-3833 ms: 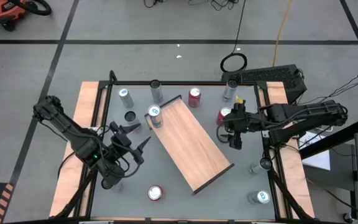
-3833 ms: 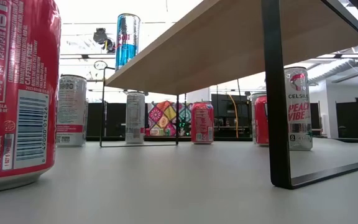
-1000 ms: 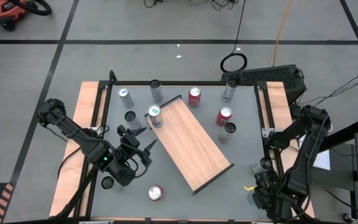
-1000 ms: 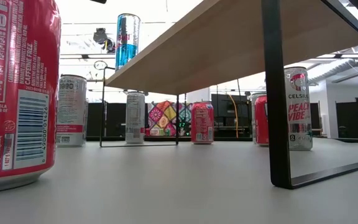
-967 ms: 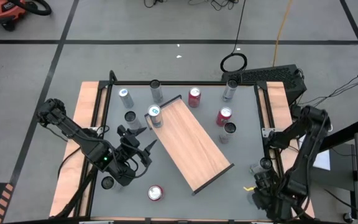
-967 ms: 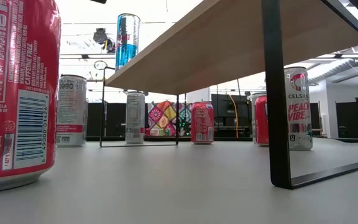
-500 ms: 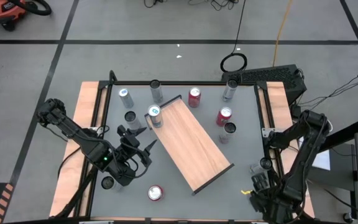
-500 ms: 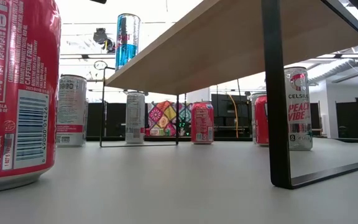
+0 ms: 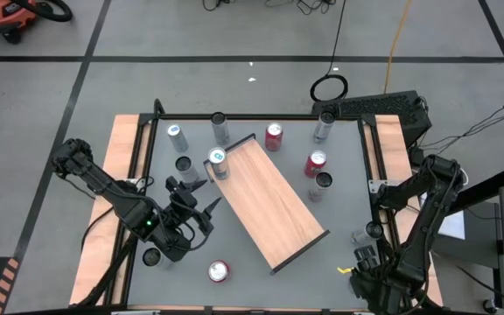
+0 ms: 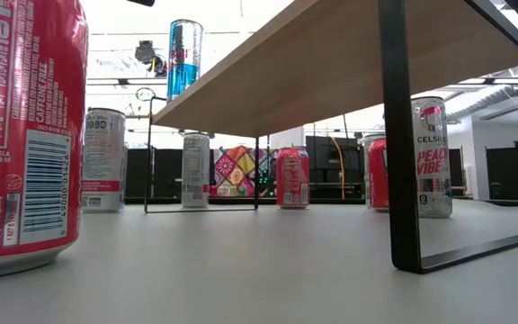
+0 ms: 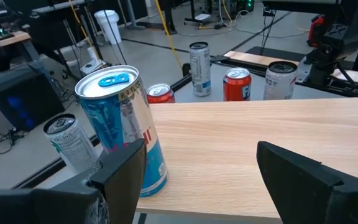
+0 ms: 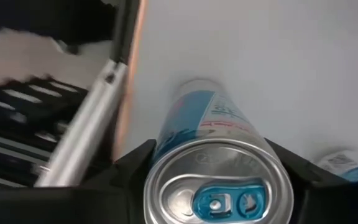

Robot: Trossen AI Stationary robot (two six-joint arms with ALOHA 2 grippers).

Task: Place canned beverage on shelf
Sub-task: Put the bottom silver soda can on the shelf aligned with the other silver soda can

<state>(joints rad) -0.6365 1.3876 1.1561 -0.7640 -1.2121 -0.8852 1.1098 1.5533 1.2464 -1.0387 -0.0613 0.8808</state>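
Two claws: right claw (image 12: pixel 213 163) now tighter around blue can (image 12: pixel 215 180), left claw (image 11: pixel 197 168) wide.

Both arms matte black, jointed, w/ rounded elbow housings. Left arm (image 9: pixel 103 185): small green light near wrist, two pointed black fingers (image 9: pixel 201 208). Right arm (image 9: pixel 427 206): bit of yellow by its gripper end (image 9: pixel 367 267), broad black finger pads (image 12: pixel 129 165).
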